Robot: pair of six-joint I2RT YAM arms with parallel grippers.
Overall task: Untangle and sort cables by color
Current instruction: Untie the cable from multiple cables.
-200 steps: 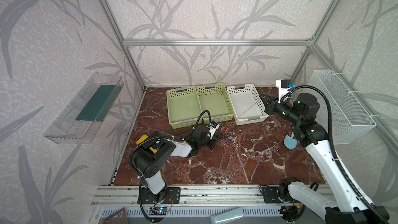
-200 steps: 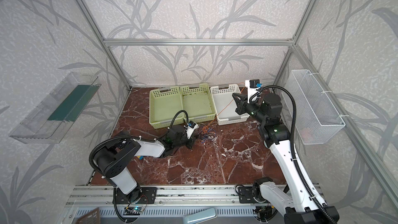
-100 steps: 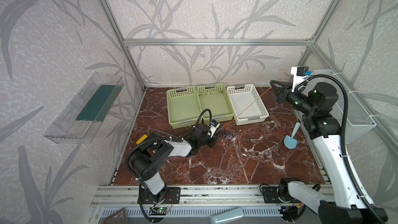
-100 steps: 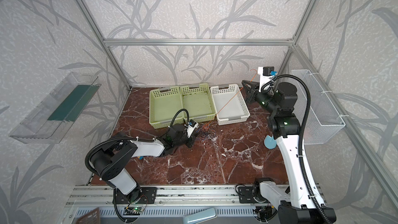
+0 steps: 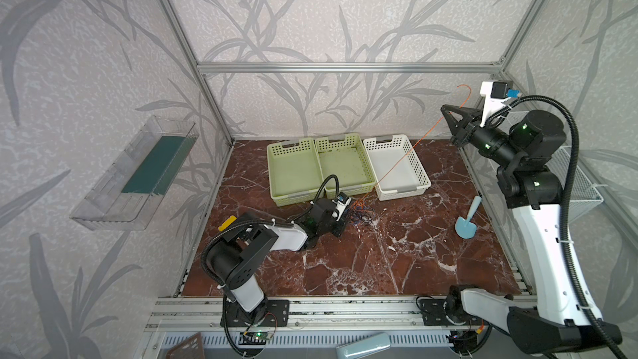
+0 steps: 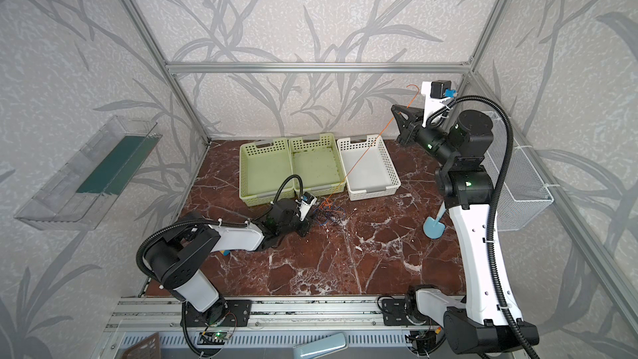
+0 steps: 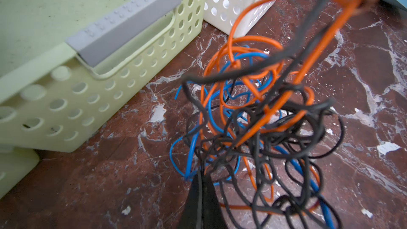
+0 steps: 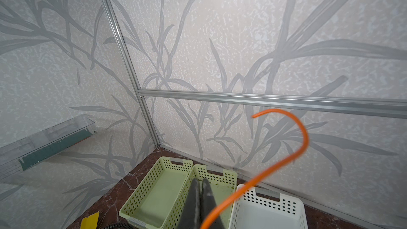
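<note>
The cables [image 5: 361, 213] lie in a blue, orange and black tangle on the marble floor in front of the baskets. In the left wrist view this tangle [image 7: 259, 115] fills the middle. My left gripper [image 7: 201, 178] is low at the tangle's edge, shut on strands of it. My right gripper [image 5: 445, 111] is raised high at the back right, shut on an orange cable [image 5: 402, 160]. That cable runs taut from the tangle across the white basket up to the jaws. Its free end [image 8: 295, 124] curls above the right gripper [image 8: 201, 186].
Two green baskets [image 5: 274, 181] [image 5: 367, 164] and a white basket [image 5: 424, 176] stand side by side at the back. A blue scoop [image 5: 466, 226] lies at the right, a yellow piece [image 5: 227, 223] at the left. A wire basket [image 5: 587, 188] hangs on the right wall.
My right gripper has risen and moved back to the right with the orange cable, drawing it longer out of the tangle. The left gripper has stayed at the tangle.
</note>
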